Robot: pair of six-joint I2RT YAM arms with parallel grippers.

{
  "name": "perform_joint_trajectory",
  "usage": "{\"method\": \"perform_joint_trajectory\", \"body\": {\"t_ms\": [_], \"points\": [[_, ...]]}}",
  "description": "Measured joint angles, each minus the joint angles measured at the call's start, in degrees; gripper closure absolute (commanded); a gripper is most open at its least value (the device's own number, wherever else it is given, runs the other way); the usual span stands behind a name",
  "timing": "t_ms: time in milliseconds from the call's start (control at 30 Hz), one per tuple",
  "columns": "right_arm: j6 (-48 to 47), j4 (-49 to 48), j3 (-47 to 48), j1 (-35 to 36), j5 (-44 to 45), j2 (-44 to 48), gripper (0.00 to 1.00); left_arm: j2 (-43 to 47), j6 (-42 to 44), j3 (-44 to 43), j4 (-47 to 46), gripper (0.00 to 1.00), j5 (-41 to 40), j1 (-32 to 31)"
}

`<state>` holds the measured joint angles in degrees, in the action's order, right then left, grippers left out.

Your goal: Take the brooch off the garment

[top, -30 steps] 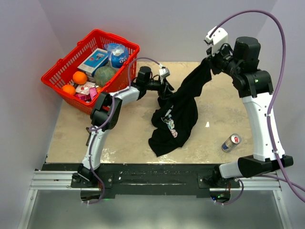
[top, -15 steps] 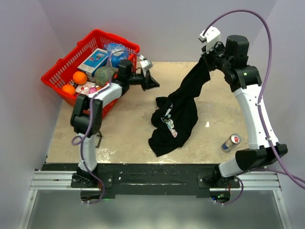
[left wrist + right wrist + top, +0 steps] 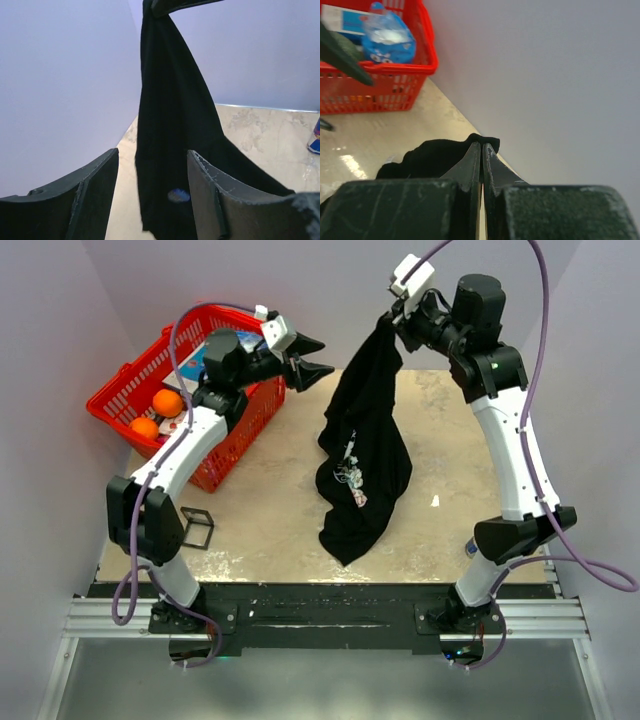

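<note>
The garment (image 3: 365,435), a black T-shirt, hangs from my right gripper (image 3: 388,322), which is shut on a fold of its fabric (image 3: 485,141) high at the back. Its lower part rests on the table, and the floral print (image 3: 352,478) shows there. My left gripper (image 3: 312,356) is open and empty, raised over the basket's right rim, with its jaws pointing at the hanging shirt from the left and a gap between. In the left wrist view the brooch (image 3: 178,195), a tiny blue round pin, sits low on the black cloth (image 3: 170,115), seen between my open fingers (image 3: 102,175). It does not show in the top view.
A red basket (image 3: 120,380) with oranges (image 3: 167,402) and packets stands at the back left, under my left arm. A small black frame (image 3: 197,528) lies at the front left. A white scrap (image 3: 434,501) lies right of the shirt. A can (image 3: 315,137) shows at the right edge.
My right gripper has lifted the shirt higher and to the left. My left arm has pulled back and risen over the basket, jaws open.
</note>
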<state>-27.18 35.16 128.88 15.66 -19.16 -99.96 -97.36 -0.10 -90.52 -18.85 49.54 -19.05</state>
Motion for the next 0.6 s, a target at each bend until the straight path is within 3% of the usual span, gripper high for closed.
{"method": "perform_joint_trajectory", "body": {"t_ms": [233,333,500,600], "points": [[-1.5,-0.5,-4.1,3.4,-4.9,3.5,1.0,-6.5,-2.3,-3.7,-2.1,0.43,-0.4,-4.7],[-1.8,-0.5,-4.9,4.0,-5.6,3.9,1.0,-8.8,-2.9,-5.6,-3.0,0.5,-1.0,-6.5],[-1.9,-0.8,-7.9,4.9,-5.6,5.2,1.0,-10.0,-4.9,-7.8,-4.3,0.64,-1.2,-7.7],[-1.6,-1.8,-10.8,5.1,-5.4,6.2,1.0,-10.0,-5.6,-8.9,-4.9,0.79,-1.4,-7.7]]}}
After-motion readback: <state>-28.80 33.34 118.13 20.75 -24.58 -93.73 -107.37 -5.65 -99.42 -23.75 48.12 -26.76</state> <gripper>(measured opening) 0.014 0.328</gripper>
